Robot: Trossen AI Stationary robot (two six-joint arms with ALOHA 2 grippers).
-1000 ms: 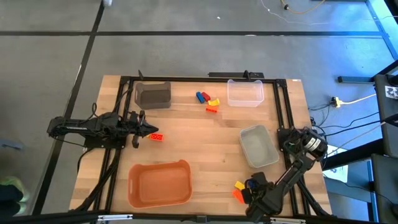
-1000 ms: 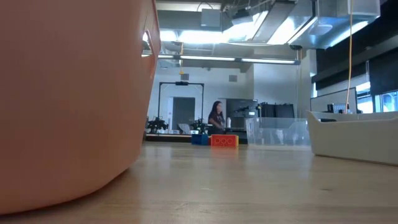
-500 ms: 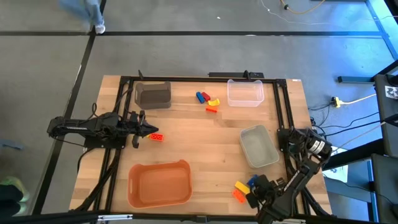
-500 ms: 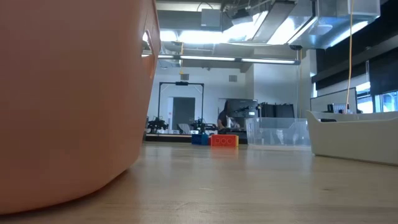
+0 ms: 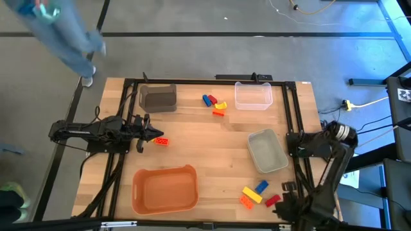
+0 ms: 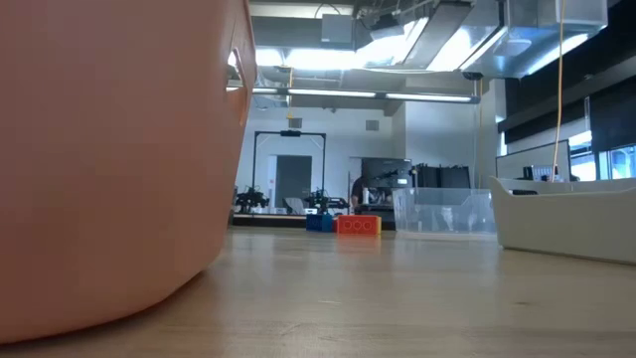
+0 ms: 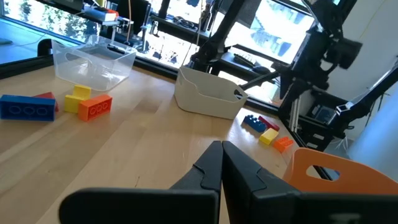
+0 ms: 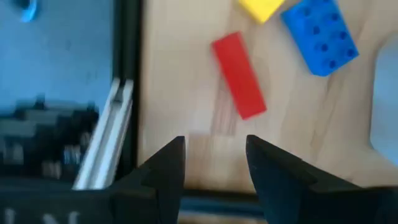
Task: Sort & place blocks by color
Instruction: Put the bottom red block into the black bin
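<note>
Nearest the front edge of the table (image 5: 212, 144): an orange bin (image 5: 164, 190) at front left, and at front right a cluster of four blocks — orange block (image 5: 246, 201), yellow block (image 5: 252, 195), blue block (image 5: 261, 187) and red block (image 5: 271, 200), lying close together, some touching. Right gripper (image 8: 210, 163) at the front right corner by the table's frame, just beside that cluster, fingers (image 8: 163, 171) parted with a narrow gap, holding nothing; red block (image 8: 239, 75), blue block (image 8: 320, 36) and a corner of the yellow block (image 8: 261, 7) just ahead of them on the wood. Just behind the cluster, a grey bin (image 5: 267, 151). Mid-table on the left, the left gripper (image 7: 221, 165) well above the wood, fingers pressed together and empty, a red-orange block (image 5: 161, 141) just beside the tip. Toward the far edge: a dark bin (image 5: 158, 98) at left, a clear bin (image 5: 253, 95) at right, and between them a second group of blocks (image 5: 214, 104) in blue, red, yellow and orange. Beyond the table's far left corner, a blurred person (image 5: 61, 35) on the floor.
</note>
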